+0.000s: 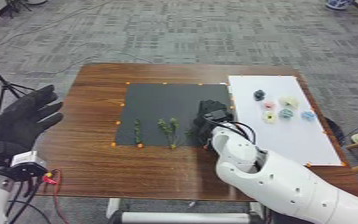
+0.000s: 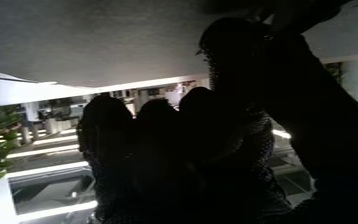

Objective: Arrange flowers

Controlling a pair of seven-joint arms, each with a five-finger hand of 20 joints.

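"So, where are the flowers?"

"Flower heads sit grouped on the white sheet, on the right of the tabletop. Three green sprigs lie near the bottom edge of the dark mat."

"And the right hand?"

"Over the mat's right side, at the rightmost of those sprigs. Whether it grips anything, I can't tell."

"What about the left hand?"

"Out by the tabletop's left edge, fingers spread wide, holding nothing."
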